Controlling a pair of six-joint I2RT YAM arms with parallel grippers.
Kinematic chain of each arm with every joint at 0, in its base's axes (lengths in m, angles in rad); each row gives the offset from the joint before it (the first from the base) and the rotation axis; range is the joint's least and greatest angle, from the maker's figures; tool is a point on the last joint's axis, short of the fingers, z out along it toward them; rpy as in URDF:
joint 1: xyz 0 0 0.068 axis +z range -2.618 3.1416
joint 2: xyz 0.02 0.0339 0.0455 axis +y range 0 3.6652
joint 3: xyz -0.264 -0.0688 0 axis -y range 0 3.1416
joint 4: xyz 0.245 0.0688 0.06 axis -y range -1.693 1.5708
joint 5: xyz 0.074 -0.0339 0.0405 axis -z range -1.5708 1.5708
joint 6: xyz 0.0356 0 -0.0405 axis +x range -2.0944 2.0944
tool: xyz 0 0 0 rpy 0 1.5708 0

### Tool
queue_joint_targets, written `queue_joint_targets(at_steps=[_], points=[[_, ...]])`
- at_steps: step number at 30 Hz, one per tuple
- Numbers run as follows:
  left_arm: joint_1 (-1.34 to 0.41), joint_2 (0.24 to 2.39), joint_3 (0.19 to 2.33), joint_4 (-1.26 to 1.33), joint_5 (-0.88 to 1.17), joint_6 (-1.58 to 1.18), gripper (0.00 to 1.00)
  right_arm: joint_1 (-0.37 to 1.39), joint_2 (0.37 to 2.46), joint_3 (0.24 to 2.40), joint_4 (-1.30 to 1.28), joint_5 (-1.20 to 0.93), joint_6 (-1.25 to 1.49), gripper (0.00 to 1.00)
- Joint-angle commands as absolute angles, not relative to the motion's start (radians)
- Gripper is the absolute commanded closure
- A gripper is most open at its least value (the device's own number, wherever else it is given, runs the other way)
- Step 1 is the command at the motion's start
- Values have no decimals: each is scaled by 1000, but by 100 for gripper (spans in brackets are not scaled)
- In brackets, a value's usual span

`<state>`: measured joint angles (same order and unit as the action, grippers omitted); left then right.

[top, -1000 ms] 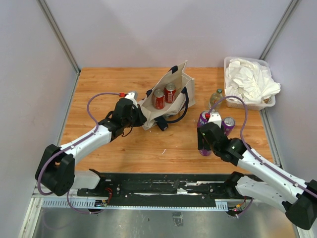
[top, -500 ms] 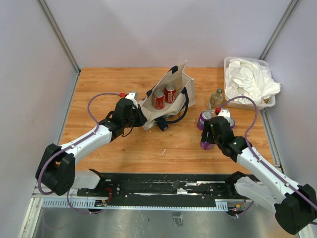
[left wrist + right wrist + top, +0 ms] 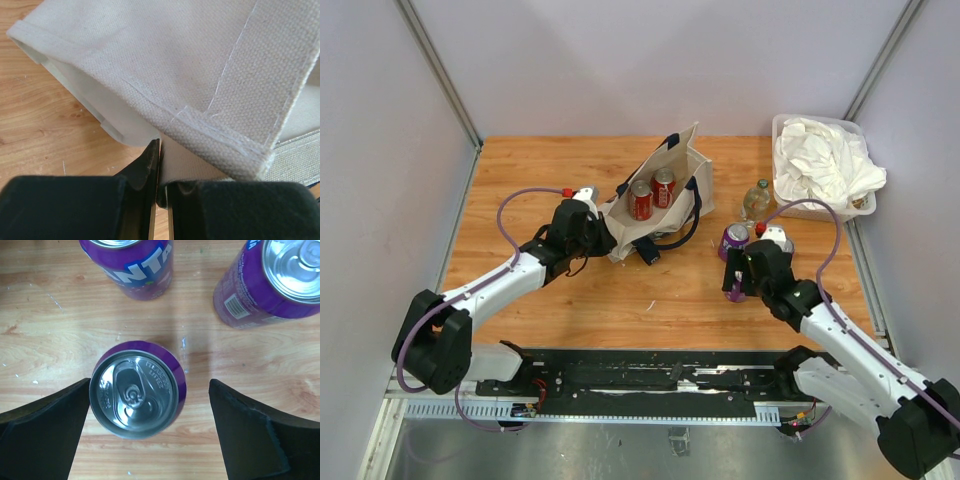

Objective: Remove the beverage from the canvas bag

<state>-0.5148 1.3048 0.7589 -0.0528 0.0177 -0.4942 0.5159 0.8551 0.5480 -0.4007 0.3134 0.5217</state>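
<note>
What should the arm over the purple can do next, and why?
Probably close the right gripper on the purple can: its jaws stand open either side, and the can stands on the table. Two red cans sit in the canvas bag, whose edge the left gripper pinches, so reaching there likely follows.

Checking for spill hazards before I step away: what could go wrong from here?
1. The right gripper is open around an upright purple can on the table, one finger nearly touching it. A second purple can and a third purple can stand close, so a sideways drift could topple one.
2. The left gripper pinches only the rim of the canvas bag. If that slips, the bag may sag over the red cans inside.
</note>
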Motion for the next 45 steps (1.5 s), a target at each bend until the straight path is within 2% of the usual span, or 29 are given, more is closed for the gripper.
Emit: queue_joint_targets(at_steps=[1, 7, 15, 23, 29, 32, 39, 45], points=[[-522, 1311, 736, -96, 24, -484, 86, 499, 824, 667, -473, 318, 446, 1], [-522, 1304, 742, -92, 28, -497, 86, 511, 909, 1025, -576, 298, 320, 10], [-522, 1310, 762, -94, 31, -503, 85, 635, 1301, 1611, -675, 245, 179, 18], [-524, 1299, 745, -84, 42, -517, 85, 660, 1701, 2005, -744, 105, 191, 30], [-523, 1289, 734, -80, 46, -515, 85, 661, 1857, 2017, -728, 25, 253, 39], [-523, 1289, 733, -81, 54, -515, 85, 665, 1885, 1959, -686, -4, 265, 40], [-523, 1287, 755, -94, 58, -499, 85, 676, 1949, 1904, -653, -1, 248, 25], [-523, 1296, 767, -106, 63, -497, 85, 681, 2015, 1904, -628, 48, 258, 21]])
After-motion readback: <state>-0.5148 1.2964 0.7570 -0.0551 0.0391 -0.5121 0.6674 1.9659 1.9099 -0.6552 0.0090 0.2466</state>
